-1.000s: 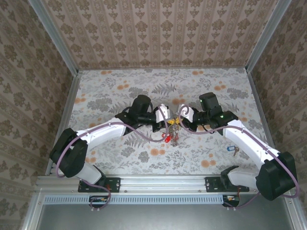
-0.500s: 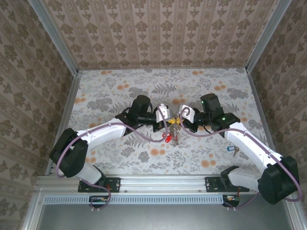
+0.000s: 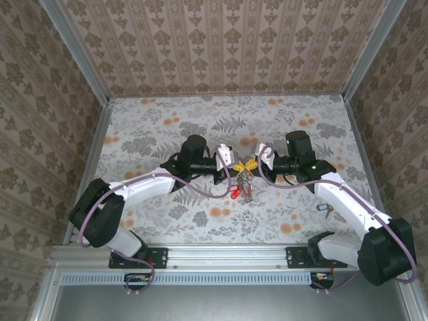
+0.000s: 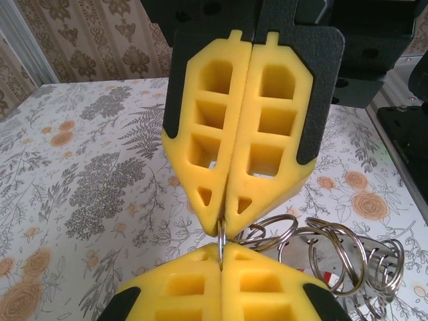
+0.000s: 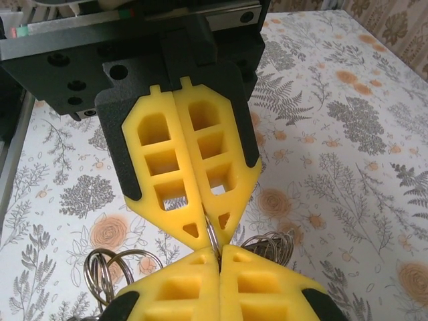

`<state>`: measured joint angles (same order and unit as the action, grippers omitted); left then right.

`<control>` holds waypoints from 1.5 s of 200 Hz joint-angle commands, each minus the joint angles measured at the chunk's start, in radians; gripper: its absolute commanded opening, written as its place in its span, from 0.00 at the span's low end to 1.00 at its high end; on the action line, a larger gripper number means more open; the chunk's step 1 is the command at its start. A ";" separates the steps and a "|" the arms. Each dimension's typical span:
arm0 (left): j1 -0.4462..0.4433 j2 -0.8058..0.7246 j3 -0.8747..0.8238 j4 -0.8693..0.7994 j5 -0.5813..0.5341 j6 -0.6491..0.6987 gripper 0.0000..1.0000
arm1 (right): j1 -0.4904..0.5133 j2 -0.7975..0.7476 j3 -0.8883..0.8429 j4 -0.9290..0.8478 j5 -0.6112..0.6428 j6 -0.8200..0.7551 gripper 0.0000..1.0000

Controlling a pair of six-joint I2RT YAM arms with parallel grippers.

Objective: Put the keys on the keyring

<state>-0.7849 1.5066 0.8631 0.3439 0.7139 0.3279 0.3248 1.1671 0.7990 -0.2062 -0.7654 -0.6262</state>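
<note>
The right wrist has levelled slightly. Top view: left pincer (image 3: 235, 167) and right pincer (image 3: 254, 164) are meeting tip to tip at centre, with the keyring (image 3: 245, 186) just beneath. A blue-tagged key (image 3: 324, 208) is lying lower right on the desk (image 3: 167, 120). Left wrist view: both pincers are clamping shut on the keyring's wire. Right wrist view: likewise.

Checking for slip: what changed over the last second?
The left gripper and right gripper stayed tip to tip, the right one levelling slightly. Nothing was taken or released: both stay shut on the keyring, and the blue-tagged key hasn't moved.
</note>
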 commanded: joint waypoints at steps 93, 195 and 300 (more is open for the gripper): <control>-0.027 -0.002 0.120 -0.241 -0.088 0.152 0.15 | 0.066 -0.016 0.121 -0.207 0.105 -0.105 0.00; -0.019 -0.011 0.081 -0.115 -0.027 0.078 0.00 | 0.046 -0.042 0.019 -0.076 0.093 -0.029 0.16; -0.008 -0.011 0.041 -0.008 0.042 0.022 0.00 | -0.017 -0.011 -0.071 0.123 -0.053 0.088 0.14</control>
<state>-0.7979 1.5063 0.9035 0.2539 0.6930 0.3767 0.3119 1.1473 0.7380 -0.1436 -0.7612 -0.5678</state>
